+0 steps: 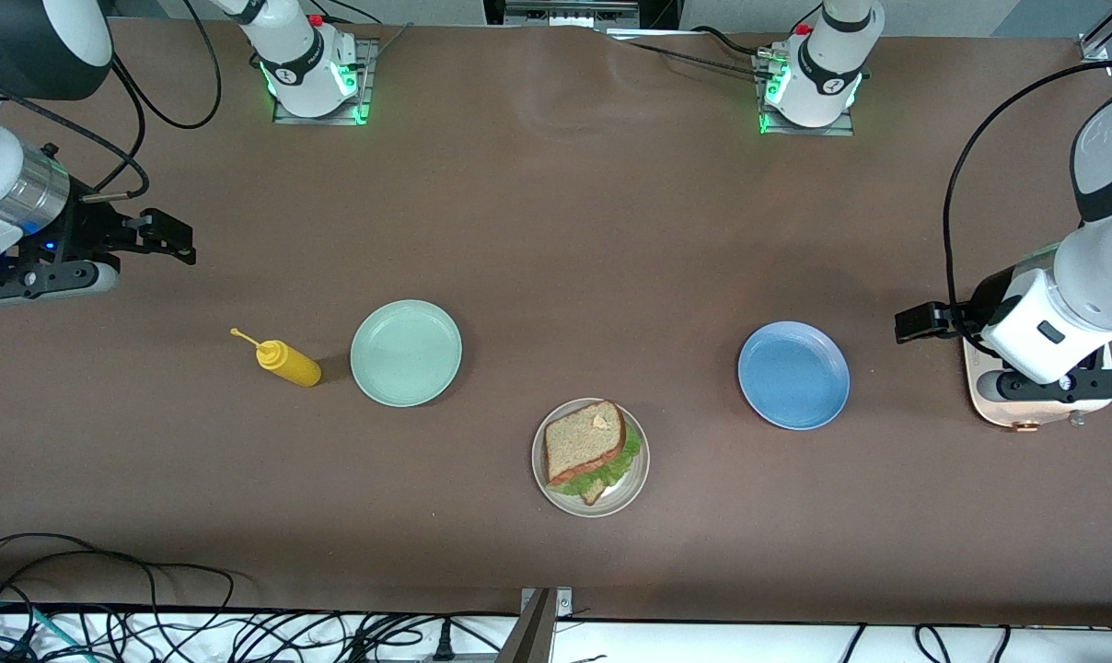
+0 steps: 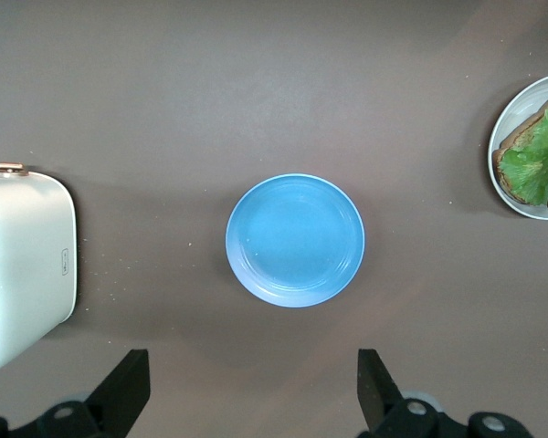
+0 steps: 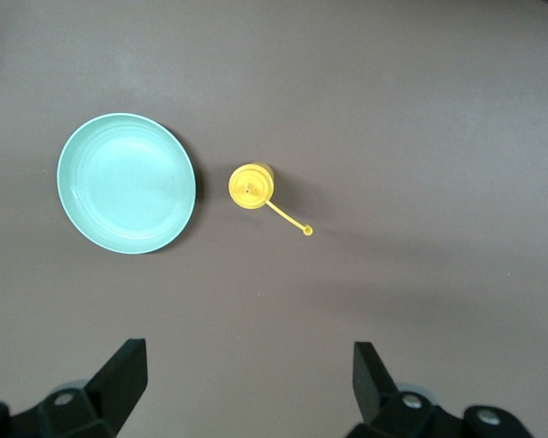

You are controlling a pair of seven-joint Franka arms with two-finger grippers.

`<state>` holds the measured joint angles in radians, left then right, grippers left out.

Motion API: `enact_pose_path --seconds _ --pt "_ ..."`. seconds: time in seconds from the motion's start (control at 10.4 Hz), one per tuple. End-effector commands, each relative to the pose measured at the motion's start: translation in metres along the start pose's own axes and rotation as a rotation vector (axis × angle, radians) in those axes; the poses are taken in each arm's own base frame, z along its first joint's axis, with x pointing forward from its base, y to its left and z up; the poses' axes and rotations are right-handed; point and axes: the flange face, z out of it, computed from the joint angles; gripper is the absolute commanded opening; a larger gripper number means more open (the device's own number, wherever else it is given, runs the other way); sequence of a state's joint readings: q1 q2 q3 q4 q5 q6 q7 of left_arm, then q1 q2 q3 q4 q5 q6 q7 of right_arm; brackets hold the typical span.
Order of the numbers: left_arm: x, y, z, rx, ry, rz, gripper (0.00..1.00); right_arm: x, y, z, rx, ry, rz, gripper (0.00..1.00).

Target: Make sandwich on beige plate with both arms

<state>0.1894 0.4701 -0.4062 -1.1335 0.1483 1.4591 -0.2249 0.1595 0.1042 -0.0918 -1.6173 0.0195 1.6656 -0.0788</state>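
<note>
Front view shows the sandwich [image 1: 585, 448] on the beige plate [image 1: 545, 479], near the camera. It looks soft and light; grab the bread edges. Both arms wait, fingers spread: left gripper [image 2: 254, 394] over the table near the blue plate [image 2: 295, 240], right gripper [image 3: 250, 391] over the table near the mustard bottle [image 3: 251, 185].

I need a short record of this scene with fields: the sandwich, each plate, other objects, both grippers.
sandwich: assembled on the beige plate, lettuce showing under the top slice
mint-green plate: empty, beside the yellow mustard bottle
blue plate: empty
toaster: at the left arm's end of the table
left gripper: open, holding nothing, above the table near the blue plate
right gripper: open, holding nothing, above the table near the bottle
</note>
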Motion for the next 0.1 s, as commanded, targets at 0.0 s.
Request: enact_pose_path --seconds 0.0 --pt "-0.0004 -0.0026 -0.0002 0.020 0.011 0.020 1.00 0.0037 -0.0016 -0.0038 -0.021 0.005 0.022 1.00"
